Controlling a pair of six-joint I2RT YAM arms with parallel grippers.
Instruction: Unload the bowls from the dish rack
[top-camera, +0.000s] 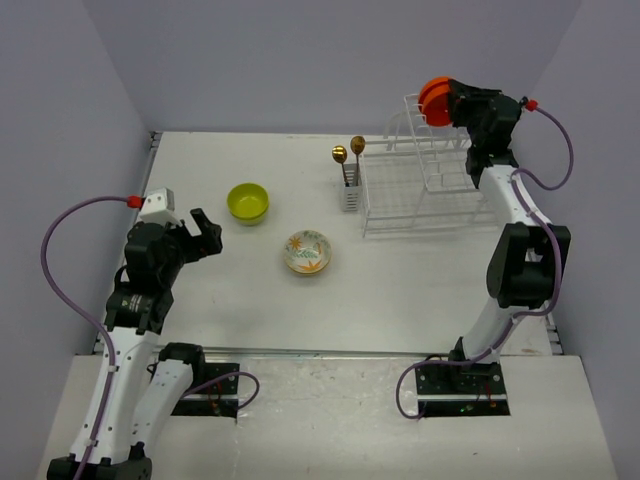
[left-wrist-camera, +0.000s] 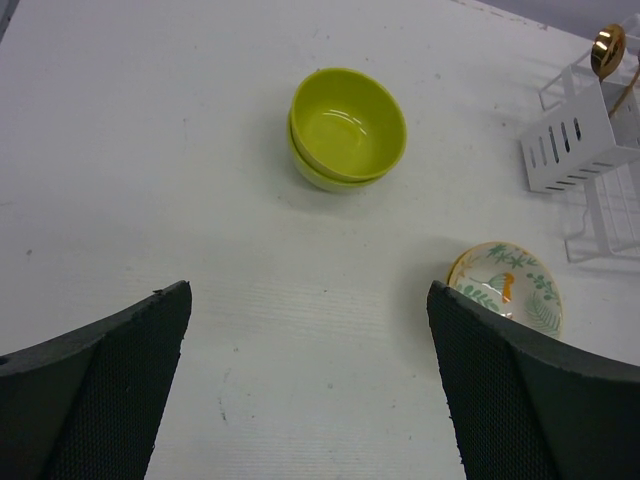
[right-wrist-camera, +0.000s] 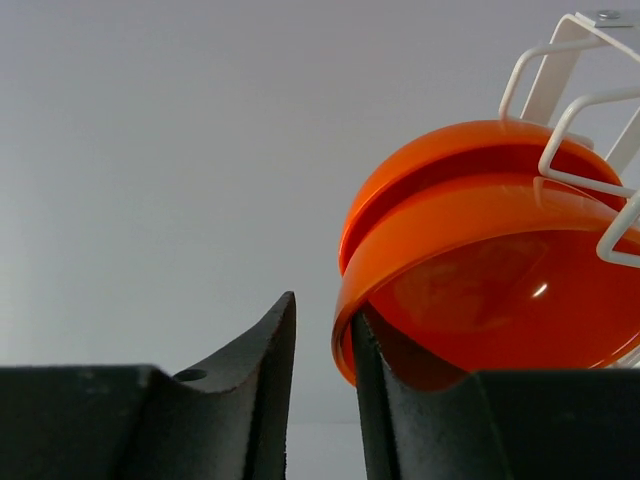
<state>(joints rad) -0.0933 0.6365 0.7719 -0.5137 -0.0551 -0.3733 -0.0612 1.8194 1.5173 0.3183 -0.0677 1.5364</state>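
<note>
Orange bowls (right-wrist-camera: 480, 260): on edge in rack's (top-camera: 415, 190) upper tier, far right.
Right claw (right-wrist-camera: 322, 310): set astride nearest rim, jaws narrow; pinch cannot be confirmed.
Left claw (left-wrist-camera: 308, 290): spread wide, well apart from rack.

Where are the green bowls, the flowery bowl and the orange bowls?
green bowls (left-wrist-camera: 350, 125): left wrist view, inside of the upper bowl.
flowery bowl (top-camera: 306, 251): top view, its patterned inside.
orange bowls (right-wrist-camera: 480, 290): right wrist view, the nearer bowl's glossy face.
</note>
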